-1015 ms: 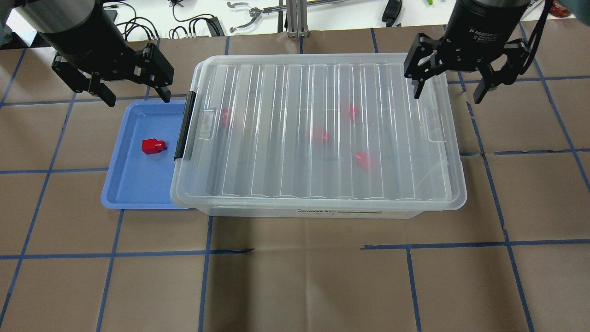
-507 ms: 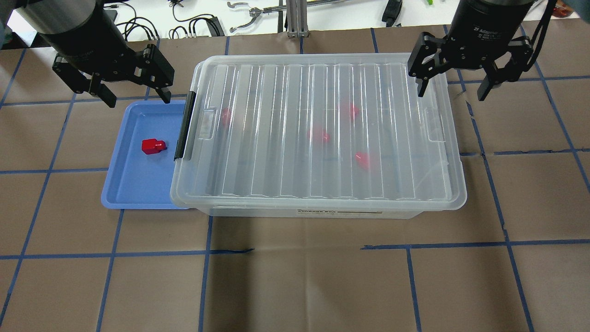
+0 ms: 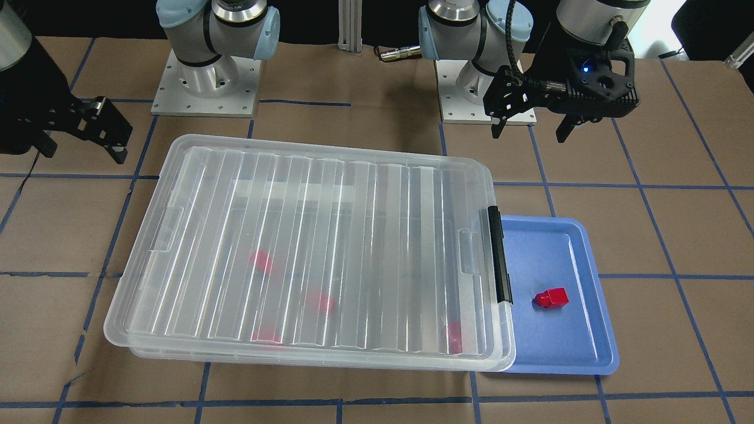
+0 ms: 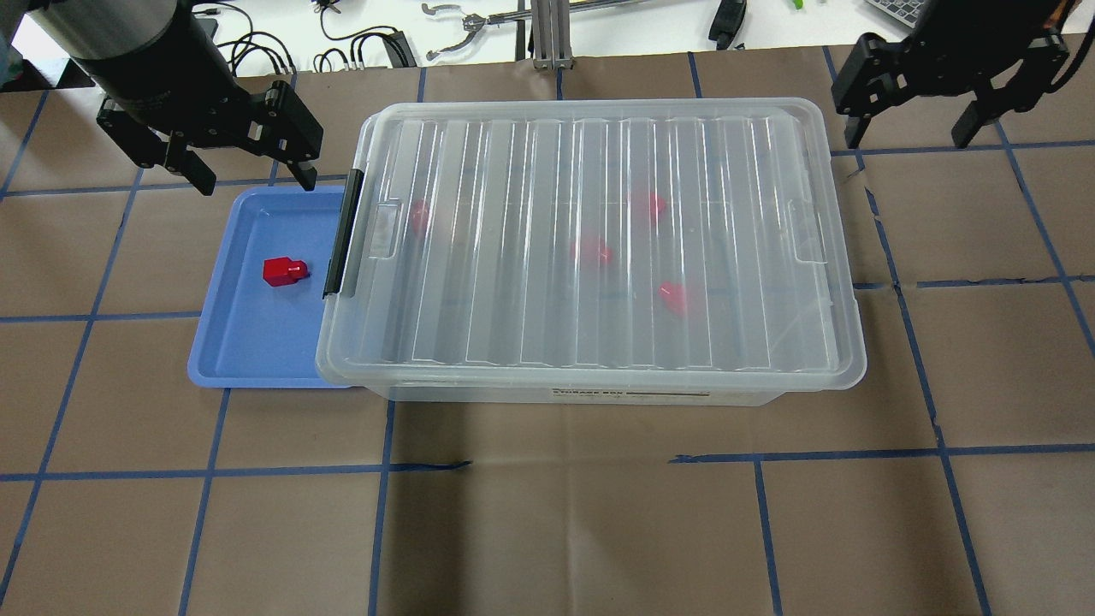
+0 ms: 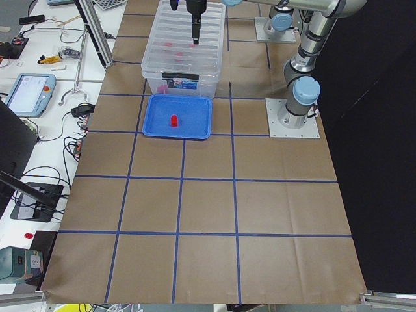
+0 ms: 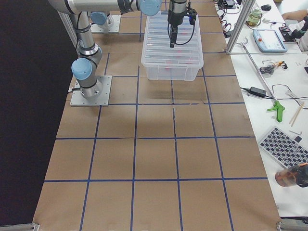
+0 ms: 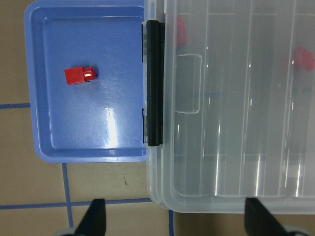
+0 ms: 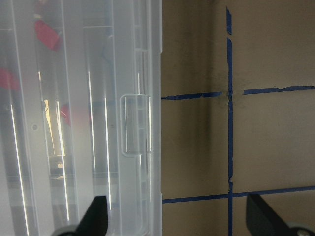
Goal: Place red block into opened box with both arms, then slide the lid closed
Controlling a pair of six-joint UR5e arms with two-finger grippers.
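The clear ridged lid point(image 4: 590, 239) lies flat over the box point(image 4: 599, 395) and covers its whole top. Several red blocks show blurred through it, one near the middle point(image 4: 592, 251). Another red block point(image 4: 284, 272) point(image 3: 551, 298) point(image 7: 80, 75) lies alone in the blue tray point(image 4: 257, 342). My left gripper point(image 4: 255, 175) point(image 3: 527, 132) hangs open and empty above the tray's far edge, beside the box's black latch point(image 4: 342, 233). Off the lid's far right corner my right gripper point(image 4: 907, 128) point(image 3: 79, 150) is open and empty over bare paper.
The tray sits tight against the box's latch end, partly under the lid's rim. Brown paper with blue tape lines covers the table point(image 4: 547, 530). Cables and tools lie on the white bench point(image 4: 368, 43) beyond the far edge. Both arm bases point(image 3: 206, 82) stand on the near side of the box.
My right gripper has drawn back and to the right, from over the lid's far right corner to clear of it, staying open. The left gripper, lid and blocks have not moved.
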